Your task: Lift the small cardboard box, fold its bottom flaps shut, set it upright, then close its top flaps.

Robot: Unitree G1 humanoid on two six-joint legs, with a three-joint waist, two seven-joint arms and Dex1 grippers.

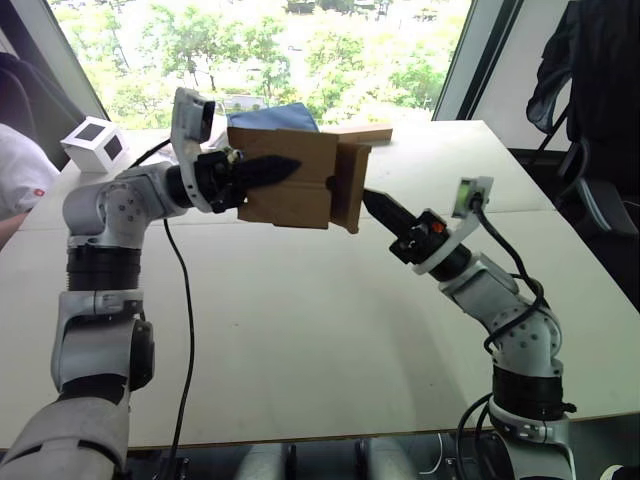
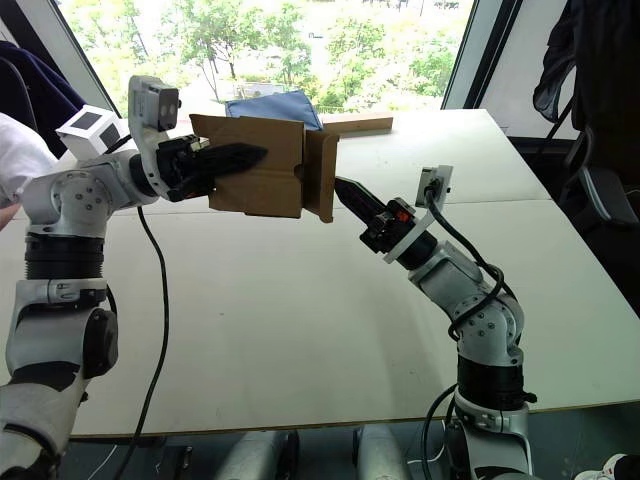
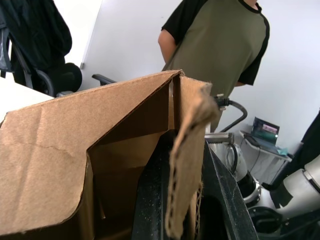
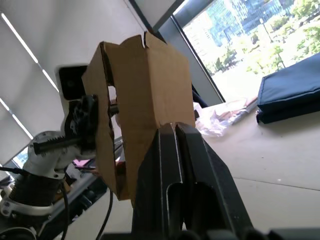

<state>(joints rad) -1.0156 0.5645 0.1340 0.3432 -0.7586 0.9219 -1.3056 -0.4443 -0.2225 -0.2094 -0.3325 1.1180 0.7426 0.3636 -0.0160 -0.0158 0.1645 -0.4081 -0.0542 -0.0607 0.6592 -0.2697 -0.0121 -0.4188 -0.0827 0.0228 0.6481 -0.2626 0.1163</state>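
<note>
Fingers of the left gripper are clamping the small cardboard box aloft while the right gripper, pressed together, is nudging bottom flaps beside them; uprighting remains.

The left gripper clamps the small cardboard box's wall.

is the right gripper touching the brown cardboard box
Touching: in the right eye view the right gripper's shut tip meets the small brown cardboard box's end flap.
</note>
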